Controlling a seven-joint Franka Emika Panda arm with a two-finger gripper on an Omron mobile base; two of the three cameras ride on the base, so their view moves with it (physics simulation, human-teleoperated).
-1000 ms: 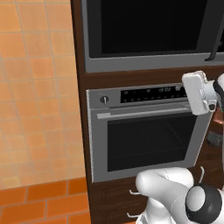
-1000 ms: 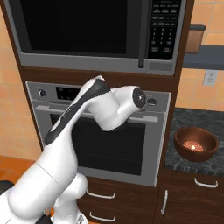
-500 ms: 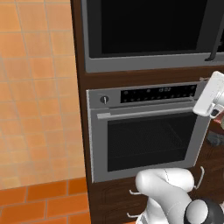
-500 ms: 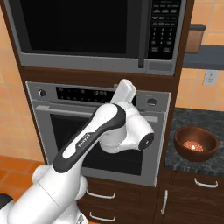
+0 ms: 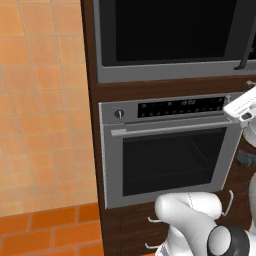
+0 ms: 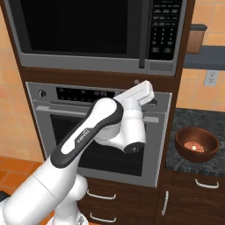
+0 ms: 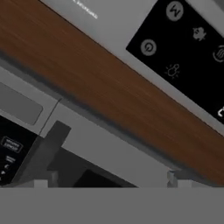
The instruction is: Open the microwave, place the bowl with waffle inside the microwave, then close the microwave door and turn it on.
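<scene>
A: Comparing this with a second ago, the arm [image 6: 92,132] has swung to the robot's right and its hand has risen. In the left base view the white hand [image 5: 243,106] has slid from over the oven's control strip out to the frame's right edge.

B: And the gripper [image 7: 109,177]?

A: In the hand view the two small fingertips [image 7: 40,183] stand far apart with nothing between them, so the jaws are spread wide and empty. Behind them runs a dark wood-grain band [image 7: 113,96], set diagonally by the camera's roll, with black glossy control panels on either side.

B: Where are the task's things?

A: The microwave [image 6: 94,33] is built in at the top of the brown cabinet, above the silver oven [image 6: 99,132]. The microwave door [image 5: 170,32] is a wide black glass panel in a grey metal frame, shut, with a dark vertical bar handle [image 6: 142,35] just left of the keypad. The bowl [image 6: 196,144] is round, brown and wooden-looking, holding something reddish, and sits on the dark speckled counter [image 6: 182,158] to the oven's right, well apart from the hand.

B: The wall?

A: Matte orange tiles [image 5: 45,125].
</scene>
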